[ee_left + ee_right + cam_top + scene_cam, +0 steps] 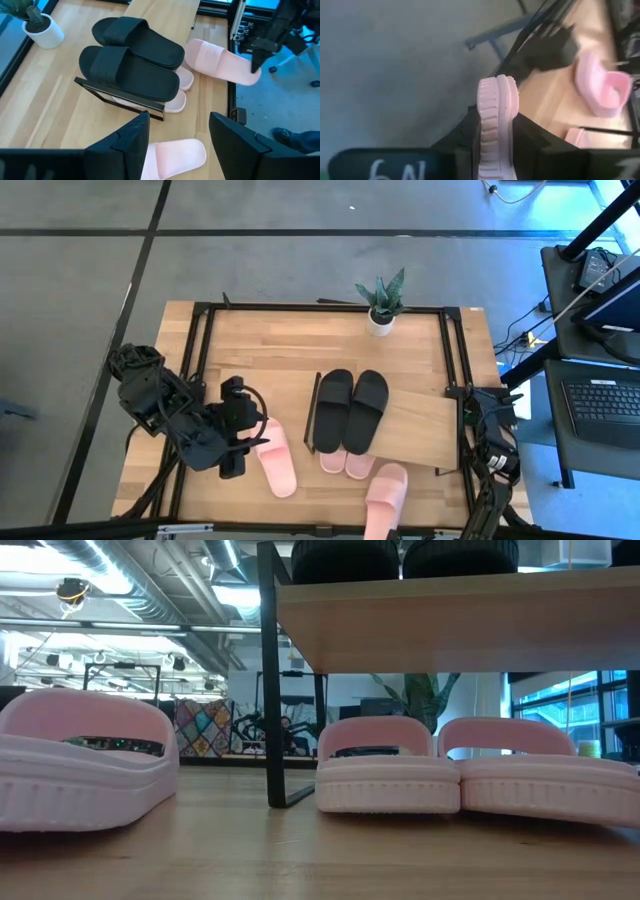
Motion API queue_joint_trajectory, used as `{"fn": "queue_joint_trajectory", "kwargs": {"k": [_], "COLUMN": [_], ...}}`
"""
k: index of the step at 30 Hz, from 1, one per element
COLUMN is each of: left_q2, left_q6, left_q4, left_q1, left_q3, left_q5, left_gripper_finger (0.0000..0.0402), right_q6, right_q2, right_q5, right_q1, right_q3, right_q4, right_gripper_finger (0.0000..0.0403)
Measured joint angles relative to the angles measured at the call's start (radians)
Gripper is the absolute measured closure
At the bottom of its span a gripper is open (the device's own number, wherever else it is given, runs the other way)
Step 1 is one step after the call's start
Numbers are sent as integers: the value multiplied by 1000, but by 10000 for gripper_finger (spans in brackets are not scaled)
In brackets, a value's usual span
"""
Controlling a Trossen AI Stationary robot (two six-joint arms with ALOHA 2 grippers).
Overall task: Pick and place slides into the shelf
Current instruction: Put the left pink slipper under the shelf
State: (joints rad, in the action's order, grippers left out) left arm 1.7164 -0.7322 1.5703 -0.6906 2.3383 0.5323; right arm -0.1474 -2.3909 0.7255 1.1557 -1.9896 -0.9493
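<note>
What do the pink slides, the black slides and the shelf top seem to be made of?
Pink slides: probably soft foam, matte, with moulded ribs along the sole edge.
Black slides: likely the same foam, matte, with no shine on the straps.
Shelf top: light wood or wood laminate, smooth; faint grain shows. Its side frame looks like thin dark metal.

The low light-wood shelf with a thin dark frame (415,428) is set on the wooden surface (280,345), towards its right side. Two black foam slides (350,410) are laid side by side on the shelf's left end, and a pair of pale pink foam slides (346,463) is tucked beneath them. A further pale pink slide (275,460) is left of the shelf, just beside the left end effector (236,442). Another pale pink slide (384,498) is held at the front edge in the right end effector (496,150). A small potted plant in a white pot (381,304) is placed at the back.
</note>
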Motion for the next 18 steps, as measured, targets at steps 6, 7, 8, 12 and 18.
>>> {"fn": "queue_joint_trajectory", "kwargs": {"k": [6, 7, 8, 12, 18], "left_q2": [0, 0, 0, 0, 0], "left_q6": [-1, -1, -1, -2, -2], "left_q4": [0, 0, 0, 0, 0], "left_q1": [0, 0, 0, 1, 1], "left_q3": [0, 0, 0, 0, 0], "left_q5": [7, 8, 8, 9, 10], "left_gripper_finger": [206, 206, 206, 206, 206], "right_q6": [-5, -6, -7, -5, -17], "right_q2": [-20, -21, -22, -22, -22], "right_q5": [-38, -39, -40, -43, -45], "right_q1": [0, 0, 0, 0, 0], "right_q3": [-1, -1, -1, -2, -2], "right_q4": [-129, -141, -146, -176, -184], "right_gripper_finger": [320, 319, 319, 319, 318]}}
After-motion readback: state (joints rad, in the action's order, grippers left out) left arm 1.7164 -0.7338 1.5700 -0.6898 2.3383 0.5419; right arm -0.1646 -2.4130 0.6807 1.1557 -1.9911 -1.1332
